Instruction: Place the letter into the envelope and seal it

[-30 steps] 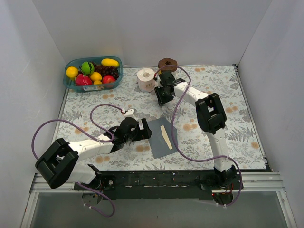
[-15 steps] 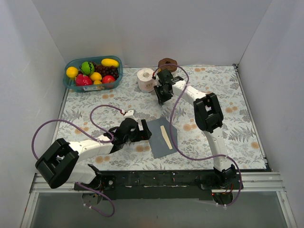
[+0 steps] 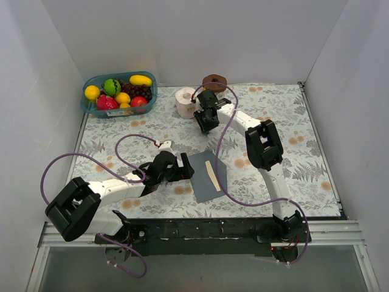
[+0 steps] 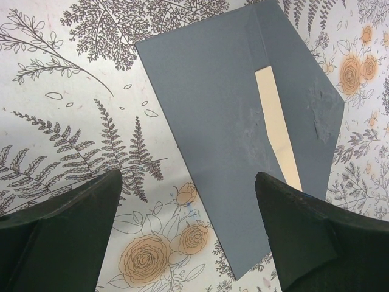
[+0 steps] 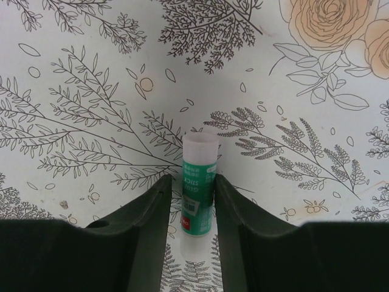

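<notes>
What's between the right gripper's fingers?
A green-and-white glue stick, with the fingers still closing on it. The right wrist view shows it.

1. The table (image 3: pixel 292 121) is covered edge to edge in a pale print of ferns and orange roses.
2. Far left corner: a teal basket (image 3: pixel 115 113) of fruit.
3. Middle of the far edge: a paper roll (image 3: pixel 184 102) standing on end, with a brown ring (image 3: pixel 214 81) just behind it to the right.
4. Near the middle: the envelope (image 4: pixel 213 140), lying flat, a narrow strip of the letter (image 4: pixel 276 128) showing in it.
5. A glue stick (image 5: pixel 199 182) is between the right jaws, not yet clamped; whether it touches the table cannot be told.
</notes>
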`<action>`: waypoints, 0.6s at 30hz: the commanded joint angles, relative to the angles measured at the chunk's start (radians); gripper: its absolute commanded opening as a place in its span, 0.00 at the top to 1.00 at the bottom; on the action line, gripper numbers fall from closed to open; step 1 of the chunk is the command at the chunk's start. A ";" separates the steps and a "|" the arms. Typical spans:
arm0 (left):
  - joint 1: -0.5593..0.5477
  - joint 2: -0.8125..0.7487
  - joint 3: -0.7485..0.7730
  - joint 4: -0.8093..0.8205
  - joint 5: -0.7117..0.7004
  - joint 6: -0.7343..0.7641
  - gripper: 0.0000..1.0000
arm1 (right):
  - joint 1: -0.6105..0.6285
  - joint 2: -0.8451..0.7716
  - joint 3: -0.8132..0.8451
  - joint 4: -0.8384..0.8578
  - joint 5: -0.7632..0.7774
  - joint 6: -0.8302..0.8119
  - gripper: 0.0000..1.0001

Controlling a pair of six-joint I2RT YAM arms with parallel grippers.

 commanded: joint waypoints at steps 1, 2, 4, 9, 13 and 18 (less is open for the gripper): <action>0.006 -0.020 -0.001 0.017 0.000 -0.001 0.09 | 0.001 0.022 -0.022 -0.073 0.021 -0.017 0.59; 0.006 -0.023 -0.001 0.015 -0.003 -0.001 0.09 | 0.003 0.026 -0.020 -0.075 0.021 -0.017 0.61; 0.006 -0.027 -0.003 0.012 -0.005 -0.001 0.09 | 0.004 0.031 -0.016 -0.081 0.017 -0.017 0.77; 0.008 -0.034 -0.001 0.005 -0.014 0.002 0.10 | 0.003 -0.010 -0.022 -0.052 -0.020 -0.004 0.99; 0.008 -0.055 0.014 -0.015 -0.031 0.008 0.10 | 0.001 -0.233 -0.260 0.185 -0.095 0.039 0.99; 0.013 -0.090 0.063 -0.031 -0.029 0.028 0.10 | -0.009 -0.529 -0.440 0.423 -0.131 0.114 0.99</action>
